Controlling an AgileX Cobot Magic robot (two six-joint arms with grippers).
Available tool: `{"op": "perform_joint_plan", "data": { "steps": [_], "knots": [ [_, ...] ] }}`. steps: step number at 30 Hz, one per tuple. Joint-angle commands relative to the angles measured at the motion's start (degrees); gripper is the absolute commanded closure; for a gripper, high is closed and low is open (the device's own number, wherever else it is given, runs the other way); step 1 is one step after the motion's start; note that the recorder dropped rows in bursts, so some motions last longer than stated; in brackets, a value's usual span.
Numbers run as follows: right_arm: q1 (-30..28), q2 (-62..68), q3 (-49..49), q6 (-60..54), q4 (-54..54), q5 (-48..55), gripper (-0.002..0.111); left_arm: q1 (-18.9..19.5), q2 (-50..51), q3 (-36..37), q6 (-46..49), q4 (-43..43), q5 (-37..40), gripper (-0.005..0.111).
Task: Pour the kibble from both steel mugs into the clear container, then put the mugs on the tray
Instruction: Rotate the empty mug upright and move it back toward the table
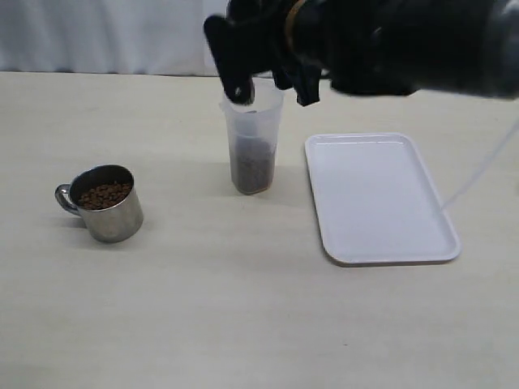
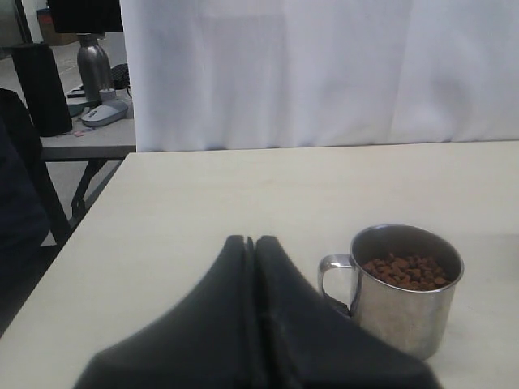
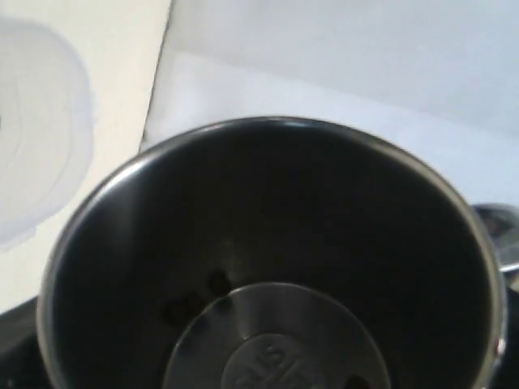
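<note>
My right gripper is shut on one steel mug, held tipped over the rim of the clear container; the dark arm hides most of it there. The right wrist view looks into this mug, and its steel bottom is bare except for a few stuck pellets. Kibble fills the lower part of the container. The second steel mug stands upright at the left, with kibble inside. In the left wrist view my left gripper is shut and empty, just beside that mug's handle. The empty white tray lies right of the container.
A white curtain hangs behind the table's far edge. A thin white cable runs down toward the tray's right side. Beyond the table's left edge stands a desk with a bottle and a mouse.
</note>
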Motion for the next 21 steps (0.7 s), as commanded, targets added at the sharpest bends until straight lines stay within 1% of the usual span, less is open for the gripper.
{"op": "perform_joint_plan", "data": {
  "steps": [1,4,7,8,11,12,15,16,18,21],
  "knots": [
    [-7.48,-6.97,3.44,-4.71,18.30,-15.21,0.104,-0.09,-0.09,0.20,-0.13,-0.20,-0.37,0.107],
    [-12.62,-9.87,9.94,-5.16,20.73,-25.16,0.104,-0.09,-0.09,0.20,-0.13,-0.20,-0.37,0.107],
    [-18.14,-10.92,17.10,-2.78,19.25,-36.35,0.104,-0.09,-0.09,0.20,-0.13,-0.20,-0.52,0.107],
    [-19.94,-10.92,19.25,-0.36,17.69,-40.33,0.104,-0.09,-0.09,0.20,-0.13,-0.20,-0.67,0.107],
    [-27.99,-9.77,23.22,12.95,4.78,-54.90,0.104,-0.09,-0.09,0.20,-0.13,-0.20,-0.67,0.107],
    [-31.05,-8.72,23.48,19.60,-3.08,-63.84,0.104,-0.09,-0.09,0.20,-0.13,-0.20,-0.67,0.107],
    [-39.09,-4.94,22.49,30.59,-16.21,-84.11,0.104,-0.09,-0.09,0.20,-0.13,-0.20,-0.67,0.107],
    [-40.54,-3.36,22.23,32.02,-17.16,-87.13,0.104,-0.09,-0.09,0.20,-0.13,-0.20,-0.67,0.107],
    [-42.44,-0.01,22.11,34.04,-17.16,-89.39,0.104,-0.09,-0.09,0.20,-0.13,-0.20,-0.67,0.107],
    [-41.48,5.11,22.11,33.56,-16.93,-90.51,0.104,-0.09,-0.09,0.20,-0.13,-0.20,-0.67,0.107]
  ]
}}
